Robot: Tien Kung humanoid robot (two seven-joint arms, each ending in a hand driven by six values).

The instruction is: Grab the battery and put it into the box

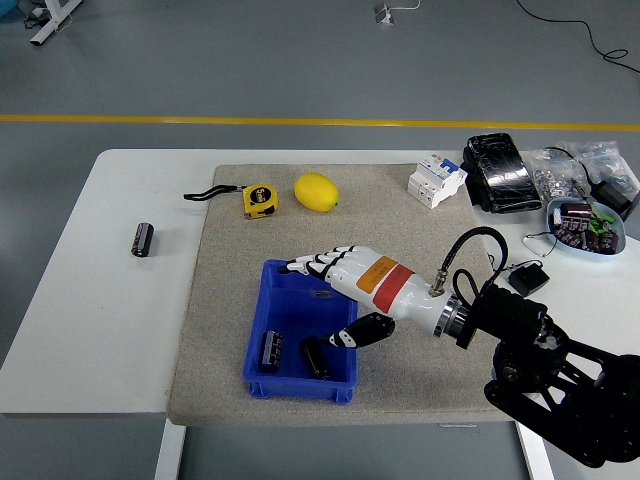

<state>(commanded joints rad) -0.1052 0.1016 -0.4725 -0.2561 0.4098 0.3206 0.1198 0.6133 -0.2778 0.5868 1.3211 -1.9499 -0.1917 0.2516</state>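
A blue box [285, 285] sits on the grey mat near the table's front. Two black batteries lie on its floor: one [271, 350] at the left, one [316, 358] beside it to the right. A third black battery [144, 239] lies on the bare white table at the far left. My right hand [328, 300] hovers over the box's right half, fingers stretched out flat and thumb apart, holding nothing. The left arm does not show.
A yellow tape measure [259, 199] and a lemon [316, 191] lie at the mat's far side. A white breaker [437, 180], a black pack [501, 172], bagged parts and a bowl of small parts [584, 224] crowd the table's right end.
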